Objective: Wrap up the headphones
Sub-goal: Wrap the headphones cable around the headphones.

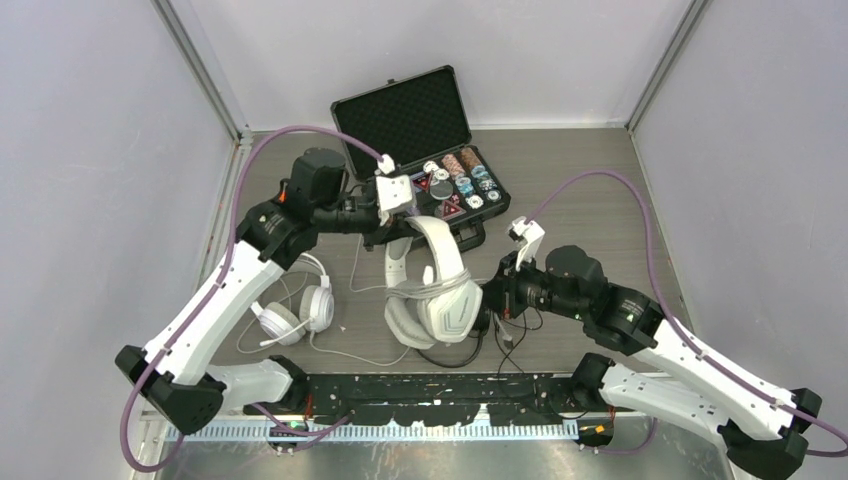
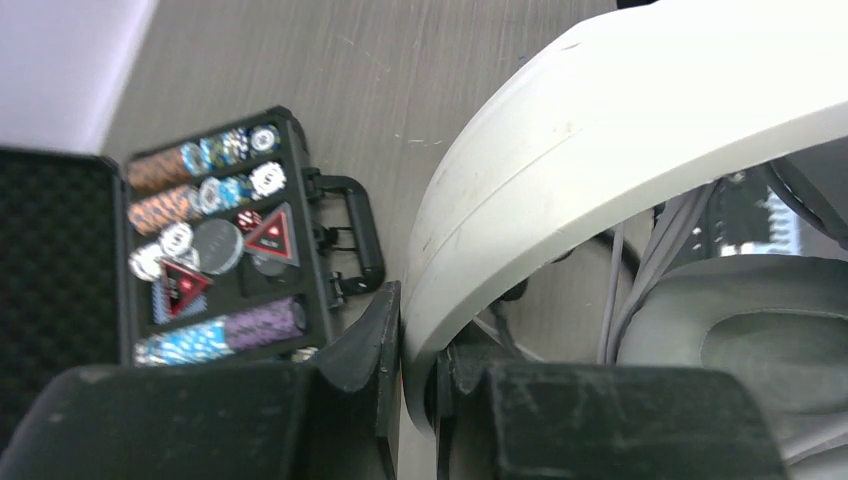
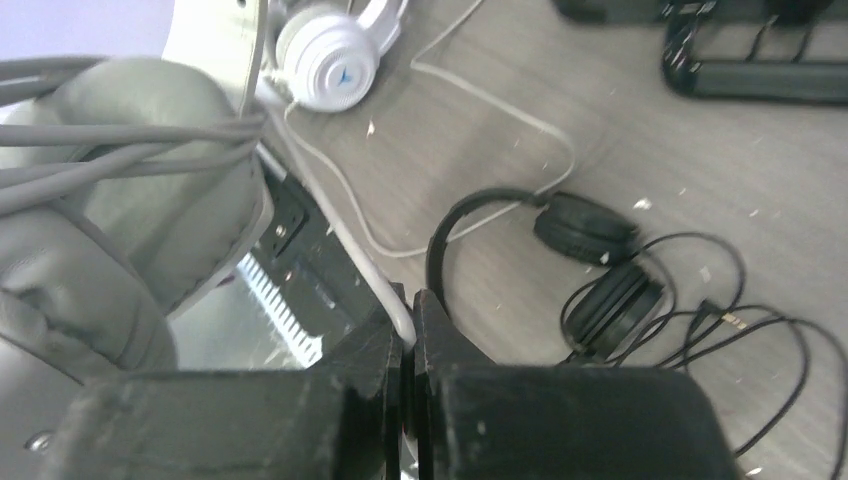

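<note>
Clamping white-grey headband [image 2: 600, 130] in left jaws, cord [image 3: 385, 295] in right jaws

White-grey headphones [image 1: 445, 300] look smooth plastic, the table [image 1: 590, 190] matt wood-grain.

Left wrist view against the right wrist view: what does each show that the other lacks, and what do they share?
Only left wrist: the poker chips in the open case and the left tool clamped on the white headband. Only right wrist: the black on-ear headphones, the white round-cup headset, and the right tool pinching a pale cord. Both: the grey-cushioned over-ear headphones and the poker chip case's handle.
</note>
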Tool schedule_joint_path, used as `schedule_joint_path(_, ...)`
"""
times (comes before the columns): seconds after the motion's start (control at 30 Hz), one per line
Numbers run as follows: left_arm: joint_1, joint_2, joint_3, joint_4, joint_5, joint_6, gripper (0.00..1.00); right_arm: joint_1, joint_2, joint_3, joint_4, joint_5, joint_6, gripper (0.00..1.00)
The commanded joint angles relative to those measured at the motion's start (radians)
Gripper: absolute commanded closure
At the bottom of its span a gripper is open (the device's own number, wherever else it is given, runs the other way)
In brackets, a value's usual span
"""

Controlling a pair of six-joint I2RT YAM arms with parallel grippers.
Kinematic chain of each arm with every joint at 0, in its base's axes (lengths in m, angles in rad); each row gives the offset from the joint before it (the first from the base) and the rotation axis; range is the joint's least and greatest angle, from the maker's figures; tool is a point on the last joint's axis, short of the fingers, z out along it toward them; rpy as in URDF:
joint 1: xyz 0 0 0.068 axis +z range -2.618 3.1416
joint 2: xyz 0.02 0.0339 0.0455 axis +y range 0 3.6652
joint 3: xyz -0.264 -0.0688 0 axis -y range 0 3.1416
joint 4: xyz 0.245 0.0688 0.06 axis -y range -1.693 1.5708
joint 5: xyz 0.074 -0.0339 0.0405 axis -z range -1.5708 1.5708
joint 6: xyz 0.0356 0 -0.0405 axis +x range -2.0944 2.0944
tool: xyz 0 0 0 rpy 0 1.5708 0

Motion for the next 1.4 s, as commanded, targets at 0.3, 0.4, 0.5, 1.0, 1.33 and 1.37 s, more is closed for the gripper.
schedule_joint_path(0.3, -0.102, -0.057, -0.108, -0.055, -0.233, 0.651, 1.00, -0.016, 0.059, 0.107, -0.113, -0.120, 0.149, 1.00)
schedule_joint_path(0.4, -0.122, -0.049, -0.113, -0.058, -0.319, 0.702, 1.00, -0.025, 0.079, 0.118, -0.118, -0.140, 0.157, 1.00)
schedule_joint_path(0.5, -0.133, -0.040, -0.128, -0.042, -0.410, 0.744, 1.00, -0.029, 0.096, 0.131, -0.119, -0.182, 0.175, 1.00)
schedule_joint_path(1.0, -0.150, -0.042, -0.172, -0.015, -0.649, 0.860, 1.00, -0.074, 0.211, 0.110, -0.080, -0.381, 0.234, 0.99)
schedule_joint_path(1.33, -0.149, -0.039, -0.188, 0.034, -0.664, 0.833, 1.00, -0.079, 0.211, 0.054, 0.001, -0.460, 0.254, 1.00)
schedule_joint_path(1.37, -0.149, -0.038, -0.191, 0.037, -0.667, 0.834, 1.00, -0.078, 0.210, 0.051, 0.002, -0.461, 0.252, 0.99)
